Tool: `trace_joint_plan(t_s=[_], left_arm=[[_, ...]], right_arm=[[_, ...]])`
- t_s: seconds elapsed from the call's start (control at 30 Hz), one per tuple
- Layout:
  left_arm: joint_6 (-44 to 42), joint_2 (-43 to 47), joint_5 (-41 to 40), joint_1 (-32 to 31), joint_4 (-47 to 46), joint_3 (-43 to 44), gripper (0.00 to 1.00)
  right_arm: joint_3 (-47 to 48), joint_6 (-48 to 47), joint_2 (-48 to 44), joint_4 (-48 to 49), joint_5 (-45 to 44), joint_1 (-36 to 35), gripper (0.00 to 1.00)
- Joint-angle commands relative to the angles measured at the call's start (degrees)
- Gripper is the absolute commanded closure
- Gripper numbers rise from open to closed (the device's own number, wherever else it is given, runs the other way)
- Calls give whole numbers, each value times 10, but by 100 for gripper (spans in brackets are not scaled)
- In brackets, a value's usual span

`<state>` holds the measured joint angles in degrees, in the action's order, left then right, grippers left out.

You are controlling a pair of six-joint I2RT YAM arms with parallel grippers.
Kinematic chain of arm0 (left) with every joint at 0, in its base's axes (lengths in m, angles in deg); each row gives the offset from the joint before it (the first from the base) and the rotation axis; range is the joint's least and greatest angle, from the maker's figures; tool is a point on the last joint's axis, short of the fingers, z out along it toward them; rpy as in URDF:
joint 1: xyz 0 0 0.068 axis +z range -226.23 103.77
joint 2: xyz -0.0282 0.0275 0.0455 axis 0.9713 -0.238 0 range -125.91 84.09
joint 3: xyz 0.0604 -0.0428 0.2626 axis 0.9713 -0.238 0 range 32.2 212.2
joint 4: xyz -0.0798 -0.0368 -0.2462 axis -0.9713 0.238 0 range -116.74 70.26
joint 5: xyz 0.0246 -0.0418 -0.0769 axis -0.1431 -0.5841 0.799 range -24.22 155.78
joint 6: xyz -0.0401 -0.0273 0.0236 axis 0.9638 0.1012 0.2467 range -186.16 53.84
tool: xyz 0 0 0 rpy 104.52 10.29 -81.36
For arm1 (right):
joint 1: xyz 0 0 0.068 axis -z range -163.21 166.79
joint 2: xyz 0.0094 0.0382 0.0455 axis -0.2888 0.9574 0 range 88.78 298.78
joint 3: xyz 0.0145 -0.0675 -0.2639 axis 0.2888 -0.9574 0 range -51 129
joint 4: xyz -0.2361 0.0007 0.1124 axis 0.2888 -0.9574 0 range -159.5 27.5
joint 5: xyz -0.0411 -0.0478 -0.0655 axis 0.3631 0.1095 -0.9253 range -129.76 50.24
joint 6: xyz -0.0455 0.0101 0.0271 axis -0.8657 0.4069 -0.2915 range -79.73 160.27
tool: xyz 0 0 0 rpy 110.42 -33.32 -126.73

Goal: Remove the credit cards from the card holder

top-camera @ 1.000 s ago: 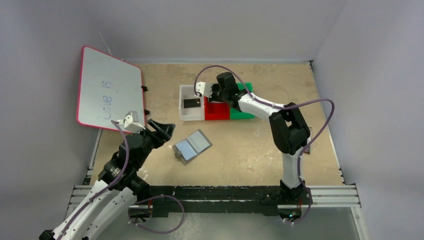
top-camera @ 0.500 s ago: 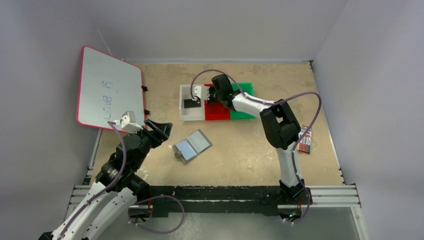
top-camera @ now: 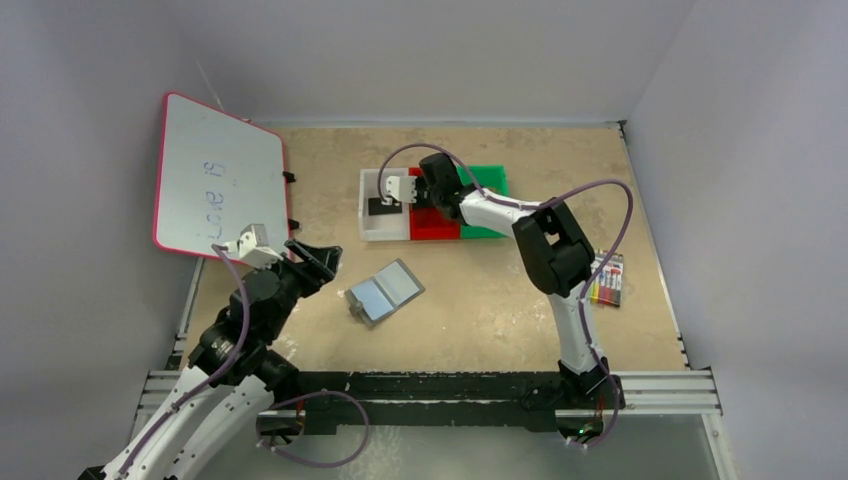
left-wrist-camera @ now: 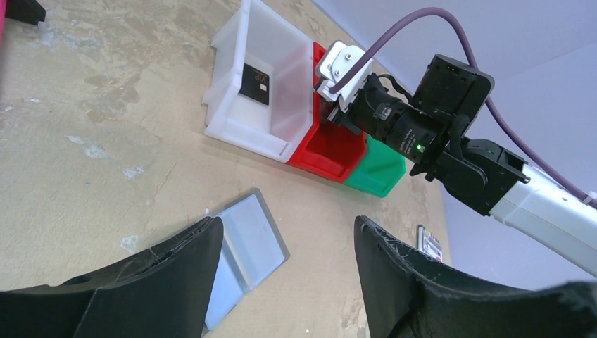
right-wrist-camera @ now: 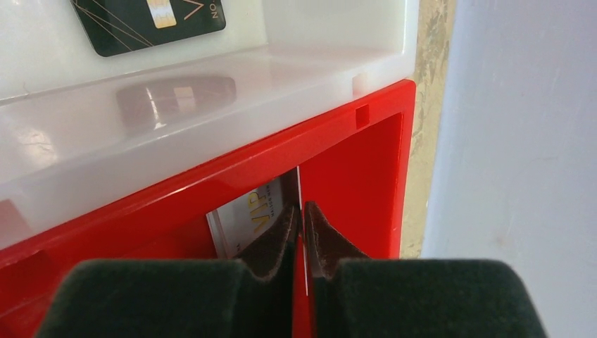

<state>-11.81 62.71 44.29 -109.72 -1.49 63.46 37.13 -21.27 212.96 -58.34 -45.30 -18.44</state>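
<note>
The card holder (top-camera: 385,291) lies open on the table, its bluish-grey pockets up; it also shows in the left wrist view as the card holder (left-wrist-camera: 243,243). My left gripper (left-wrist-camera: 288,222) hovers open just left of it, holding nothing. A black credit card (right-wrist-camera: 148,21) lies flat in the white tray (top-camera: 372,230). My right gripper (right-wrist-camera: 301,208) reaches down into the red tray (right-wrist-camera: 352,183), its fingers closed on a thin card seen edge-on, beside a silvery-grey credit card (right-wrist-camera: 246,218) marked VIP. No gold-yellow card shows.
A green tray (top-camera: 490,178) adjoins the red tray (top-camera: 435,228) on the right. A marker pack (top-camera: 606,279) lies at the right by the right arm's elbow. A pink-rimmed whiteboard (top-camera: 215,190) leans at the back left.
The right arm has swung its wrist left and lower over the trays, uncovering the marker pack. Its jaws have eased slightly on the card. The left arm has barely moved.
</note>
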Motion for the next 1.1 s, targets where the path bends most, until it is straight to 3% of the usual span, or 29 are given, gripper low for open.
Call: trace_joint_plan(t_s=[0.0, 0.1, 0.4, 0.6, 0.67, 0.77, 0.83, 0.93, 1.0, 1.07], left_arm=[[-13, 5, -10, -1, -8, 24, 32], [-13, 0, -8, -1, -9, 24, 32], [-10, -16, 8, -1, -21, 19, 32], [-6, -38, 21, -1, -29, 14, 32], [-2, -53, 20, -1, -20, 14, 32], [13, -85, 7, -1, 6, 12, 32], [24, -107, -3, -1, 21, 8, 32], [39, -139, -6, -1, 35, -1, 32], [47, -157, 1, -1, 39, -8, 32], [58, -170, 11, -1, 34, -20, 31]], right_arm=[[-7, -7, -26, 27, -6, -1, 88], [-17, -2, -46, 18, 9, -2, 75], [-15, 29, -89, -34, 60, -1, 57], [-46, 89, -154, -24, 94, -2, 53], [-70, 158, -193, 3, 119, -1, 51], [-132, 403, -270, 87, 124, -1, 38], [-154, 566, -297, 88, 113, 0, 34], [-161, 726, -295, 14, 209, 3, 20], [-190, 783, -287, 25, 317, 4, 1], [-245, 898, -283, 87, 324, 3, 0]])
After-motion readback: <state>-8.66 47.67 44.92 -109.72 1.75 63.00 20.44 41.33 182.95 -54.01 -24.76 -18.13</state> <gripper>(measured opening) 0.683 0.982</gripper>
